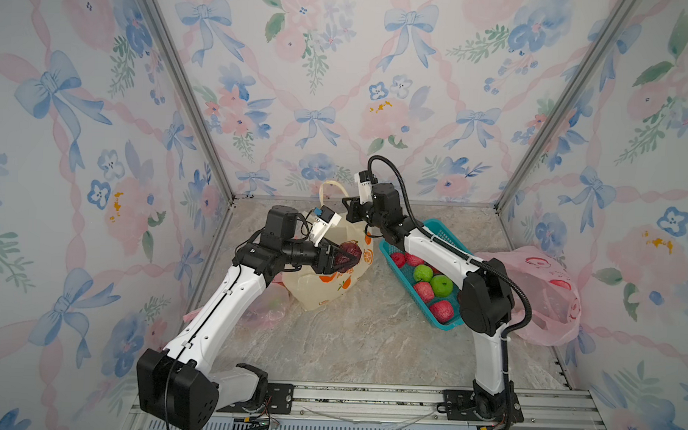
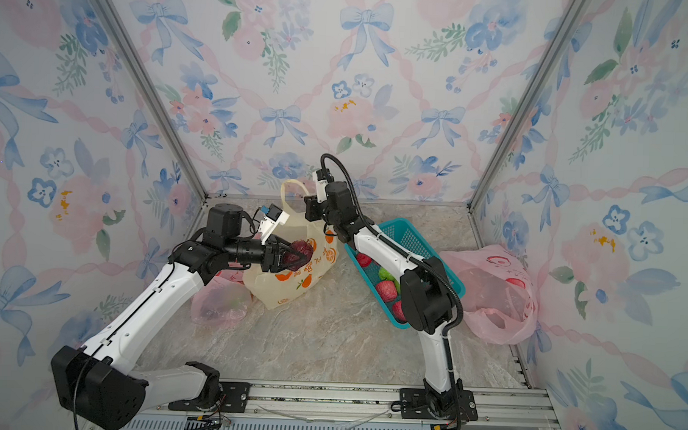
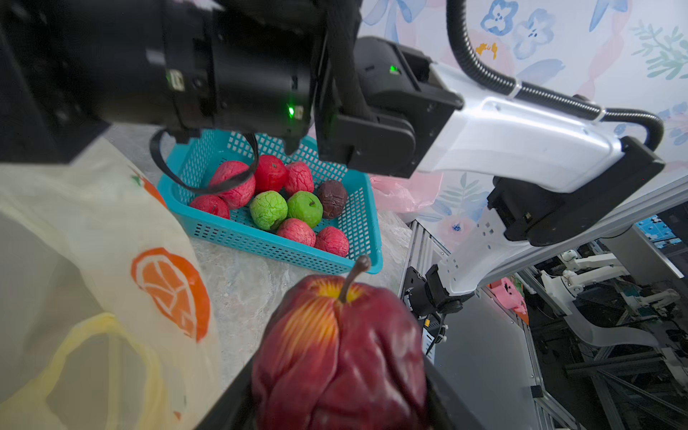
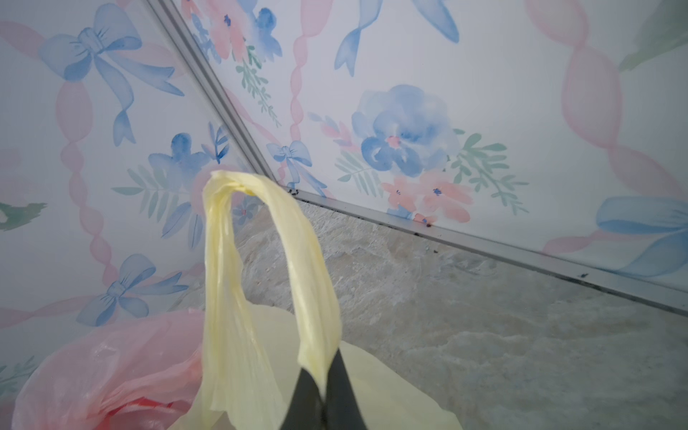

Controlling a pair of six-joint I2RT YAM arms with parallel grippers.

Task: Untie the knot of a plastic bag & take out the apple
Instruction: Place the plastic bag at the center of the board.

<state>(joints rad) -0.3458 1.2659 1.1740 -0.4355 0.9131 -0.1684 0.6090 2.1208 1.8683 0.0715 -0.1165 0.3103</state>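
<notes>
Gripping the apple (image 1: 350, 253), left tool (image 1: 344, 259) stands partly spread; right tool (image 4: 322, 387) pinches the bag handle (image 4: 238, 298).

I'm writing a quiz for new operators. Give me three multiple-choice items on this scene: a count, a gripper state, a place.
1. How many green apples lie in the teal basket? A) two B) none C) four
2. The right gripper is: A) open B) shut on the yellow bag handle C) shut on a green apple
3. The dark red apple is: A) in the teal basket B) in the right gripper C) in the left gripper
Key: 1 A, two show in the left wrist view; 2 B, its jaws pinch the handle; 3 C, left jaws clamp it.
</notes>
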